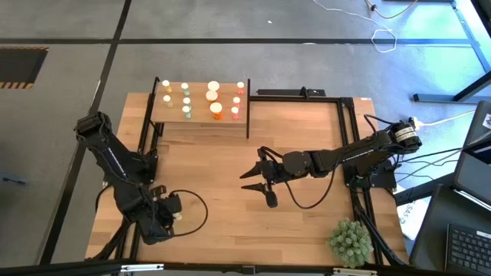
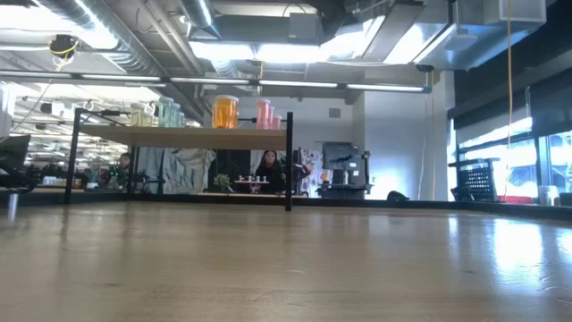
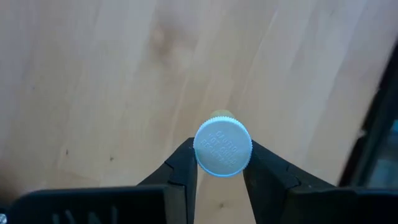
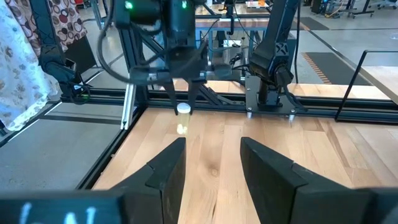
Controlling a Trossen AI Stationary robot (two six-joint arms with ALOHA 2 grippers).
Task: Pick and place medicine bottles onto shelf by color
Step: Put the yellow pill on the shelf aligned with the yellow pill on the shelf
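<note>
The table (image 1: 230, 192) is a broad wooden top framed by black rails; at its far edge stands the shelf (image 1: 201, 121), a light wooden platform on thin black posts; the medicine bottles (image 1: 201, 98) are ranged on it in groups, pale green ones toward the left end, orange in the middle, reddish toward the right end, all capped in white or cream; in the low view the same row shows along the shelf's top, with a person seated in the room beyond.

The right arm reaches in from the table's right side toward the middle; the right hand (image 1: 257, 184) hovers above bare wood, its fingers apart and holding nothing; a spiky green plant ball (image 1: 350, 241) sits at the near right corner, well apart from it.

The left arm folds down over the near left corner; the left hand (image 3: 222, 163) points down at the table; its two dark fingers (image 3: 184, 165) are clamped on either side of one small bottle (image 3: 222, 148), seen from above by its round white cap, with a pale yellowish body just visible beneath; whether that bottle stands on the wood or is lifted clear cannot be told.
</note>
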